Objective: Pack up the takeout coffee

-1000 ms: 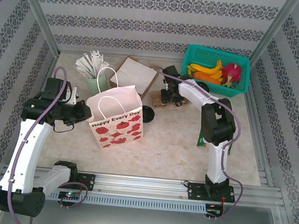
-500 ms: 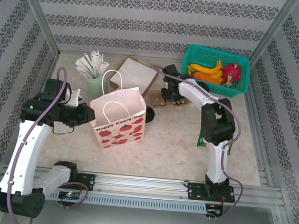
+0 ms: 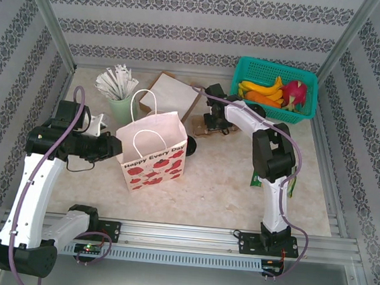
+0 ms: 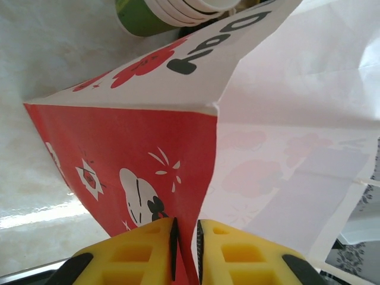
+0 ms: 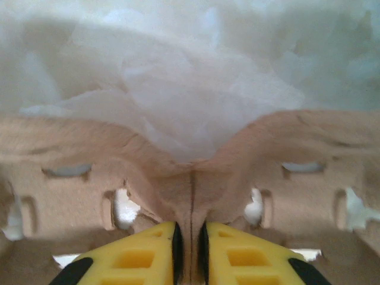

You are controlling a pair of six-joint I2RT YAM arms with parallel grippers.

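As end effectors (image 4: 185, 244) (image 5: 190, 244) straddle, bag (image 4: 142, 142), cardboard carrier (image 5: 71, 148)

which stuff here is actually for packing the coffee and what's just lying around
For the job:
- paper bag, left gripper straddles its edge
- cup carrier, right gripper pinches it
- stacked green cups
- black lid beside the bag

Lying about:
- fruit basket
- cup of wrapped sticks
- brown square board

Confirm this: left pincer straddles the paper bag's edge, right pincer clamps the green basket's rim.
One slip: the right wrist view shows the right pincer clamped on the brown cardboard carrier, at its centre ridge, instead. The left pincer does straddle the paper bag at its edge.
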